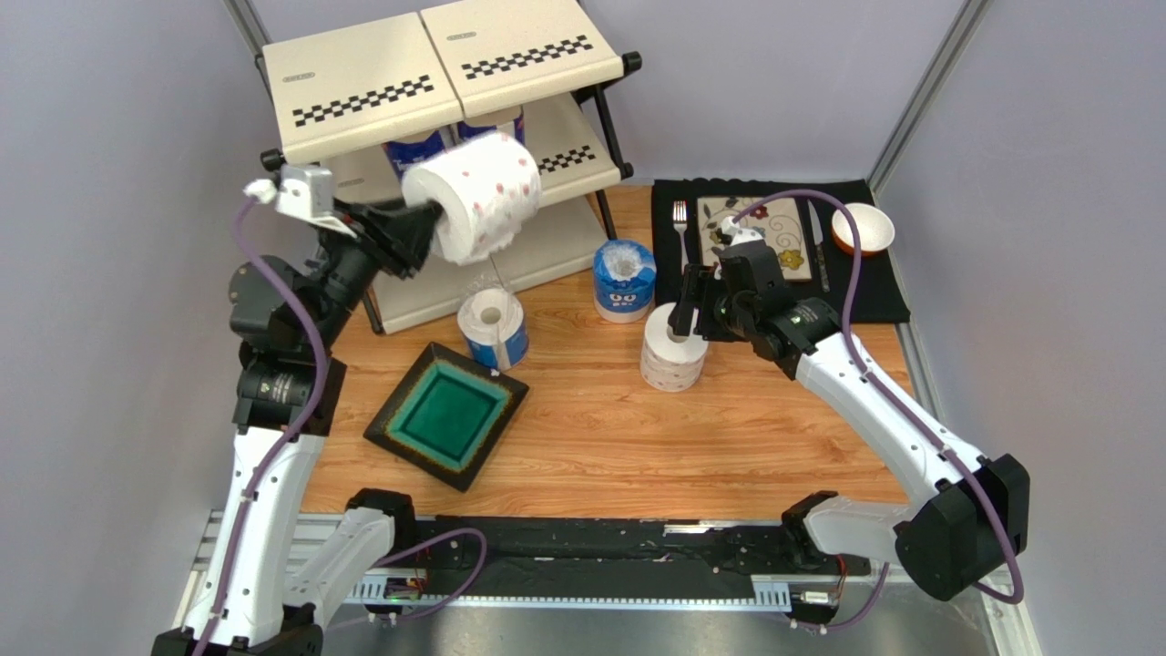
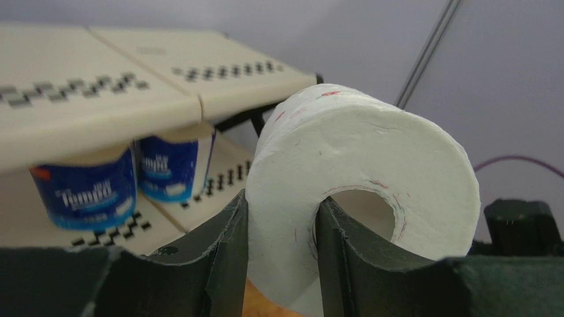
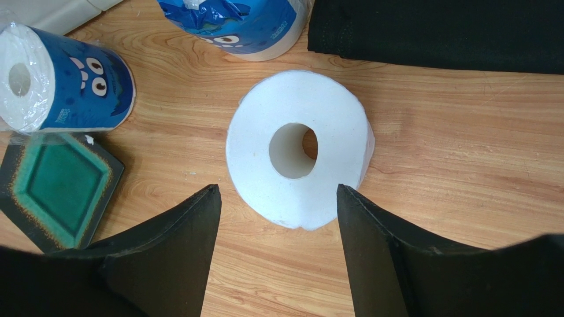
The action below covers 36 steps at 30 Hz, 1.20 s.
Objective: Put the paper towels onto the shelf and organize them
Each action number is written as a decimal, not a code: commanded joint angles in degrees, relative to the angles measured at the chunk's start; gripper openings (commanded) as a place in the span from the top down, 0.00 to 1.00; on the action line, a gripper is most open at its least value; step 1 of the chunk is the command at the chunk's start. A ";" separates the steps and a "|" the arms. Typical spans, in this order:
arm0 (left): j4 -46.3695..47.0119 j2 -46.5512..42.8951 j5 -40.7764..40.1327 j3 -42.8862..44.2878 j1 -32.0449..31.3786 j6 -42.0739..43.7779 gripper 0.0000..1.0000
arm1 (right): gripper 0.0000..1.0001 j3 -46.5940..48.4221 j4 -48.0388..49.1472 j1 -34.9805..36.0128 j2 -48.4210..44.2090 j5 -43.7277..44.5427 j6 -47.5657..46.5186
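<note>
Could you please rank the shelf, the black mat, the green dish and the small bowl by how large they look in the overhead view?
Largest to smallest:
1. shelf
2. black mat
3. green dish
4. small bowl
The shelf top stands nearer the camera, yet the shelf is clearly largest.

Robot lab cell: grey partition walls (image 1: 123, 137), metal corner posts (image 1: 928, 89), mounting rail (image 1: 575, 592) along wooden tabletop (image 1: 684, 438).

One camera overlooks the desk (image 1: 643, 438) from behind the arms; the left wrist view faces the shelf (image 2: 99, 99) closely, the right looks straight down on a roll (image 3: 255, 172), both seen overhead too.
</note>
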 commanded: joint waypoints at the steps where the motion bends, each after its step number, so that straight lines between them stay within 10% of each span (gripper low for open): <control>1: -15.64 -2.14 4.38 -9.40 -0.08 -2.42 0.73 | 0.32 1.70 0.13 -0.15 -1.92 -1.33 0.65; 17: -36.58 -9.18 0.17 -20.67 -7.54 3.12 0.80 | 0.32 0.47 -0.31 -0.15 -3.07 -1.07 0.74; 36: -32.01 4.27 -30.95 -21.99 -40.42 -0.05 0.84 | 0.32 0.11 -0.13 -0.15 -2.63 -0.36 0.21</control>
